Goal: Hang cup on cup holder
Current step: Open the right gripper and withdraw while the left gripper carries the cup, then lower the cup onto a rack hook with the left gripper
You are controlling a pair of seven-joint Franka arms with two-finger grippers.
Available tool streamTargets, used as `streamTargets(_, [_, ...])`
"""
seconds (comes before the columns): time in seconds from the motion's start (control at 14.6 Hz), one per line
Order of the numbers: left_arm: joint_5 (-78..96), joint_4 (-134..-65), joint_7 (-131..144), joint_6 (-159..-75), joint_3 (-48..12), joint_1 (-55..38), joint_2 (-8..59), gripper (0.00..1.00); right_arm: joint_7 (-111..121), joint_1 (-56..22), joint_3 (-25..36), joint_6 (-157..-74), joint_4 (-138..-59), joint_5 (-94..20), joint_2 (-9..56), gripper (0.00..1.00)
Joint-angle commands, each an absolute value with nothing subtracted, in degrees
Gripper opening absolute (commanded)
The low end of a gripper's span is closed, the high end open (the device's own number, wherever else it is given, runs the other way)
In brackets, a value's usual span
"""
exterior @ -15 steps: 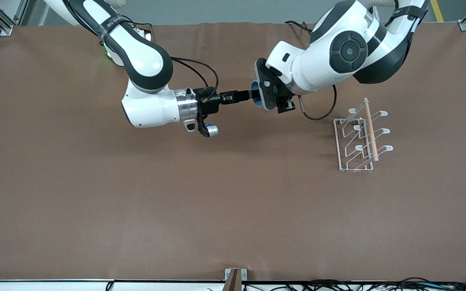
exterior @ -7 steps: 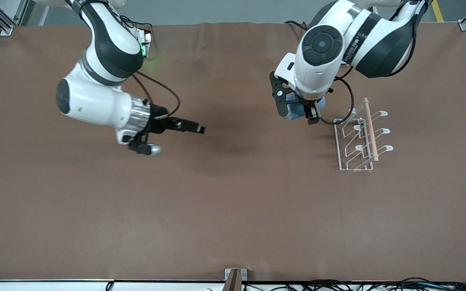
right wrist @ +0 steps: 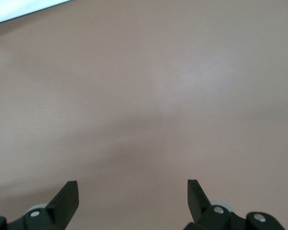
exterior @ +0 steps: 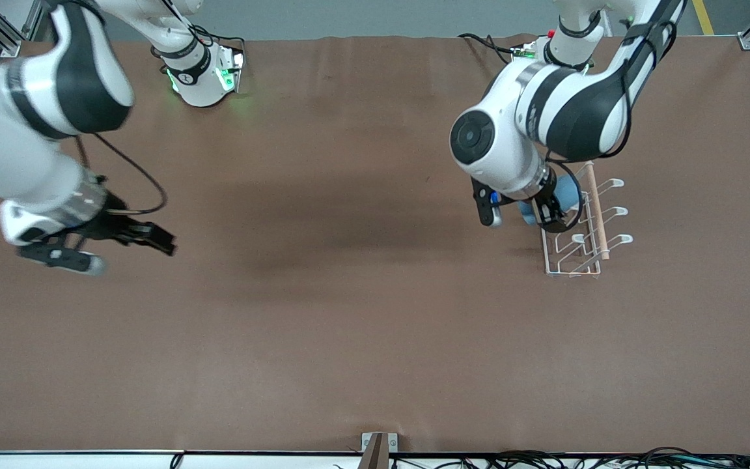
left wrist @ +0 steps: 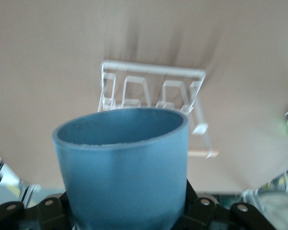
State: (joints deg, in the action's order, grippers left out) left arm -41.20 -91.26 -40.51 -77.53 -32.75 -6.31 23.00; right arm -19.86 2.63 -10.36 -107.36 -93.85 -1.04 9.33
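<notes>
The light-blue cup [exterior: 568, 191] is held in my left gripper [exterior: 552, 210], in the air over the edge of the cup holder [exterior: 596, 215] that faces the right arm's end. In the left wrist view the cup [left wrist: 125, 163] fills the foreground with its open mouth toward the white wire holder [left wrist: 153, 91] on the table below; my left gripper [left wrist: 127, 213] is shut on it. My right gripper [exterior: 160, 240] is open and empty over bare table near the right arm's end, with only brown table between its fingers in the right wrist view [right wrist: 132, 194].
The cup holder stands on the brown table [exterior: 362, 312] toward the left arm's end, its wooden rod on top. A small bracket [exterior: 378, 446] sits at the table's edge nearest the front camera. Cables run along that edge.
The cup passed from my right gripper to my left. My left gripper carried it from mid-table to the cup holder. My right arm pulled back toward its own end of the table.
</notes>
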Motion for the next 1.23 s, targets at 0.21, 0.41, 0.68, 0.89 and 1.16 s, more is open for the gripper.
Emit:
streamTargets(0.21, [-60.87,-95.53,-41.31,-73.49,-33.05,-6.50,30.04,0.01,-3.62,2.20,1.04,-97.67,-92.64,-0.08,0.89,1.00])
streamTargets(0.41, [-67.65,-97.81,-41.40,-69.61,-32.96,-6.50,33.48,0.01,-1.32,1.67,2.81,-93.88,-91.68,0.17,-1.67,1.00])
streamTargets(0.68, [-72.76,-101.85,-41.31,-68.21,-32.70,-6.50,35.94,0.01,-1.32,1.05,2.99,-91.85,-87.28,0.70,-1.41,1.00])
streamTargets(0.89, [-75.84,-102.48,-40.87,-67.50,-32.61,-6.59,39.19,0.01,-1.49,0.79,2.90,-89.66,-86.84,0.62,-1.41,1.00])
streamTargets(1.16, [-78.66,-102.22,-40.69,-66.01,-32.35,-6.59,42.19,0.04,-1.76,0.53,2.90,-89.21,-86.92,0.70,-1.41,1.00])
